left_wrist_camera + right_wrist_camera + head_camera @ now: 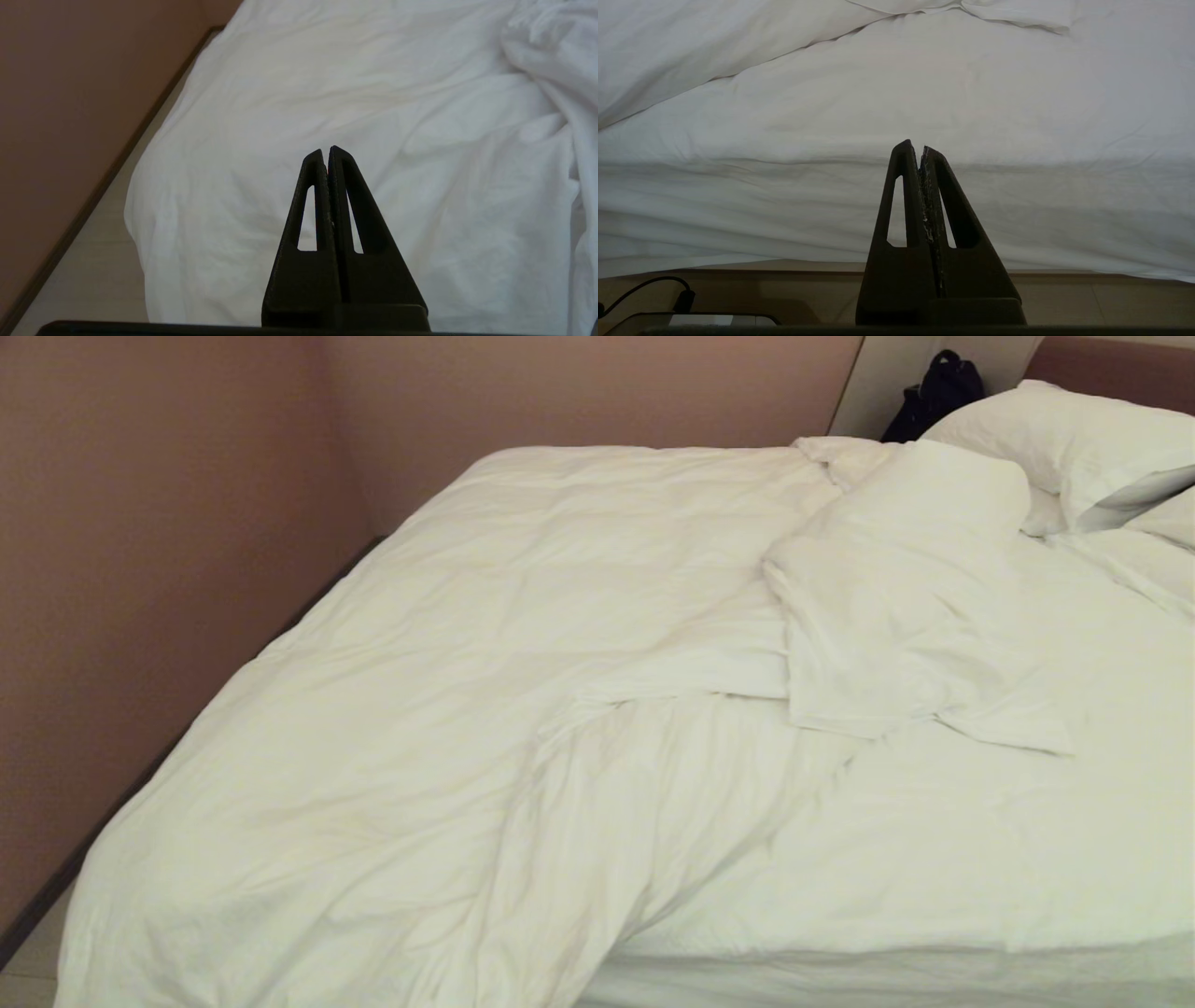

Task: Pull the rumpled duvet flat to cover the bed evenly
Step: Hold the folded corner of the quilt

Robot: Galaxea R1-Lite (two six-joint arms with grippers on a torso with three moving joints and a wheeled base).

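While its two black fingers press together with nothing between them, the left gripper [327,150] hangs above the duvet [355,116] near the bed's corner by the wall, touching no cloth. Below it in the left wrist view the white cover drapes over the bed's edge toward the pale floor [88,275], which runs along the brown wall [70,93] with its dark skirting.

The right gripper [919,145] is likewise closed tight and empty, pointing level at the side of the bed [831,210], where the fitted sheet [924,93] wraps the mattress above the floor. A fold of the duvet lies diagonally across the mattress top beyond it. A black cable [649,287] curls close to the camera at the frame's lower corner.

From the head view neither arm shows. The duvet [485,644] covers the bed's left part smoothly up to the wall side, but its right edge is bunched: one corner is folded back on itself in a thick heap [896,588] near the middle. To the right of that heap the bare sheet [980,859] is exposed down to the near edge. Two pillows [1074,439] rest at the far right against the padded headboard [1111,364], and a dark bag [938,392] sits beside them.
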